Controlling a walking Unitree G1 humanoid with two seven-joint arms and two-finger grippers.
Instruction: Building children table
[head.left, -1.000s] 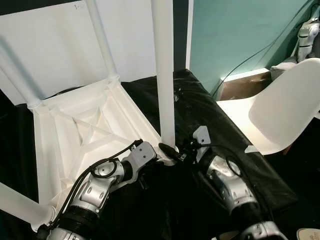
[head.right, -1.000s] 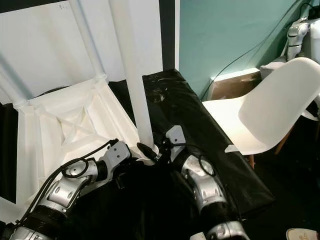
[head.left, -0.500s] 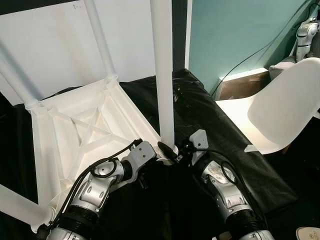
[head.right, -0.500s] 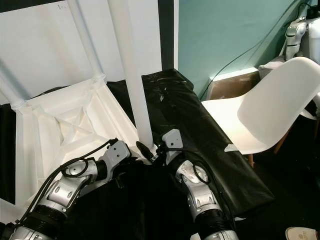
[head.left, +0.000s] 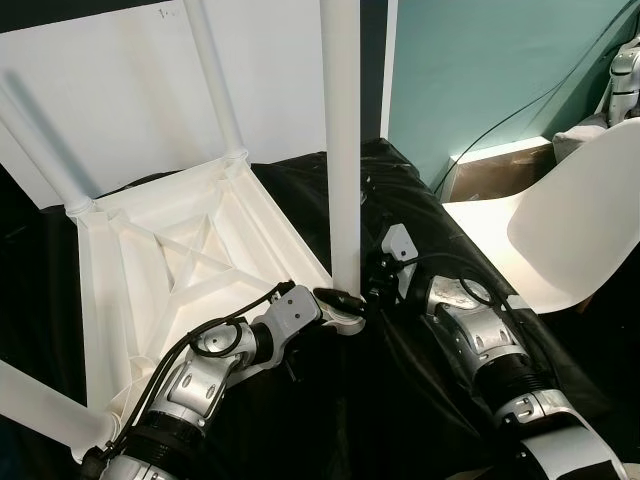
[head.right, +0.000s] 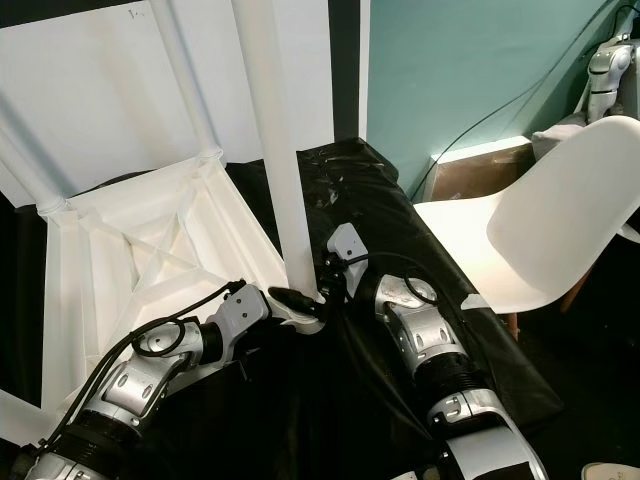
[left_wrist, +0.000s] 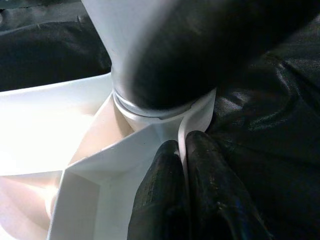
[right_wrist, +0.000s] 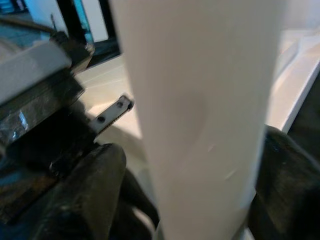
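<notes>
A white children's table frame (head.left: 170, 260) lies upside down on a black cover (head.left: 440, 240), with its legs pointing up. The nearest leg (head.left: 343, 150) stands upright in the frame's corner socket (left_wrist: 150, 107). My left gripper (head.left: 335, 298) is at that corner, its fingers (left_wrist: 160, 200) shut on the thin rim of the frame just below the socket. My right gripper (head.left: 372, 285) reaches in from the other side. It is open around the leg (right_wrist: 200, 115) low down, with a black finger (right_wrist: 95, 190) on either side.
Other legs (head.left: 215, 80) rise at the far corners, and one (head.left: 40, 410) lies near the left edge. A white chair (head.left: 580, 220) stands close on the right, with a cardboard box (head.left: 500, 165), a black cable and another robot's arm (head.left: 625, 80) by the teal wall.
My right arm has pushed forward and up, so its gripper now sits against the leg's base. The left gripper holds the same corner. The view has shifted slightly.
</notes>
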